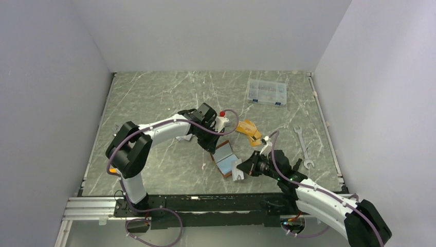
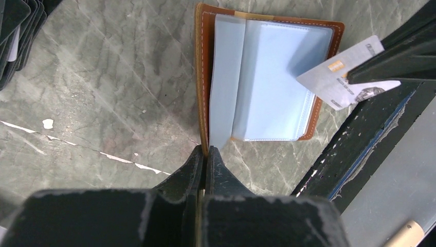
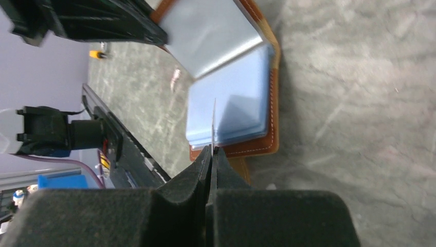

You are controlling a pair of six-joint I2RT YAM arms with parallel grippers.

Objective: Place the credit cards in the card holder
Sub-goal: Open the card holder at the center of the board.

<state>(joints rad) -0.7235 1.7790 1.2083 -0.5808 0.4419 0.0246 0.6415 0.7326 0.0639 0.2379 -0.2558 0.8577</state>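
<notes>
Left wrist: left fingers [image 2: 191, 172] pinch card holder [image 2: 202, 77] sleeve [image 2: 226, 77]; right fingers [image 2: 406, 64] pinch silver card [image 2: 337, 77].

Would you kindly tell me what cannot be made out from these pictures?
- Right wrist: silver card in the right pincer shows edge-on; its face is hidden.
- Left wrist: black cards cut off by the upper-left edge.
- Left wrist: the card holder has frosted sleeves veiling any cards inside.
- Top: compartment box contents too small.

Black cards [image 2: 15, 31] run off the left wrist view's corner; the clear box [image 1: 266, 92] holds indistinct contents.
</notes>
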